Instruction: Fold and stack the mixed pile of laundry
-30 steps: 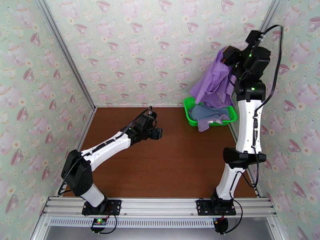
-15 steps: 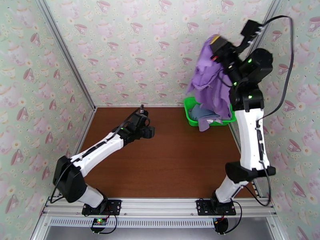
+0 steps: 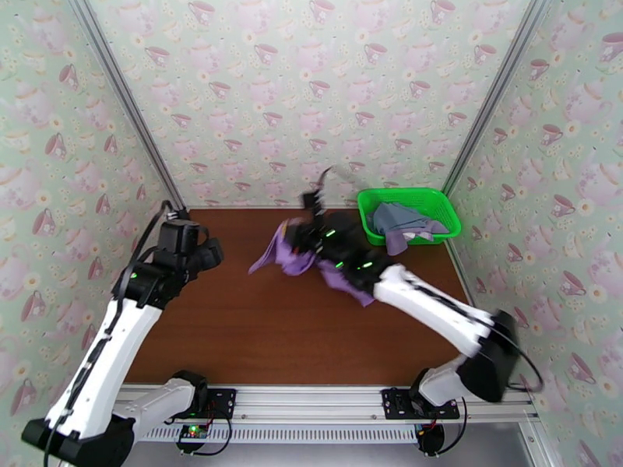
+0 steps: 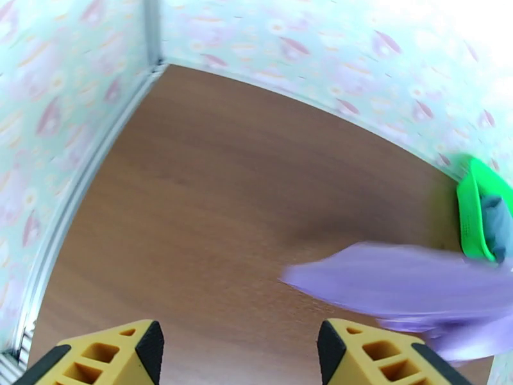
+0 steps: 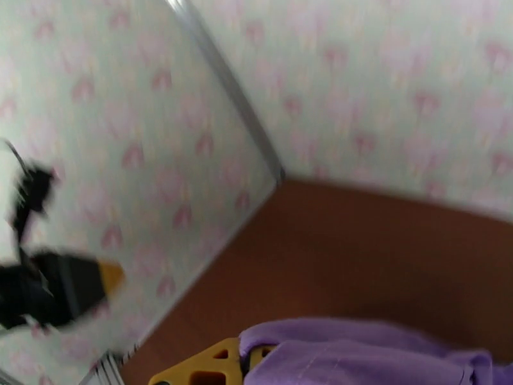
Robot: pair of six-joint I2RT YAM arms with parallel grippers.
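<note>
My right gripper [image 3: 302, 233] is low over the middle of the table, shut on the purple shirt [image 3: 290, 257]. The shirt trails from the gripper back along the arm. In the right wrist view the purple shirt [image 5: 359, 354] bunches over a yellow finger [image 5: 211, 368]. A blue-grey garment [image 3: 395, 218] lies in the green basket [image 3: 436, 198], and a pale lavender-grey piece [image 3: 395, 244] hangs over its front rim. My left gripper [image 3: 212, 254] hovers at the left side, open and holding nothing. Its wrist view shows the two fingertips [image 4: 146, 346] wide apart and the purple shirt [image 4: 410, 283] blurred ahead.
The brown table [image 3: 311, 344] is walled by teapot-patterned panels at the back and both sides. The basket stands in the far right corner. A metal rail [image 3: 311, 402] runs along the near edge with both arm bases.
The right arm swung down from high above the basket to the table's middle, carrying the purple shirt along. The left arm drew back toward the left wall.
</note>
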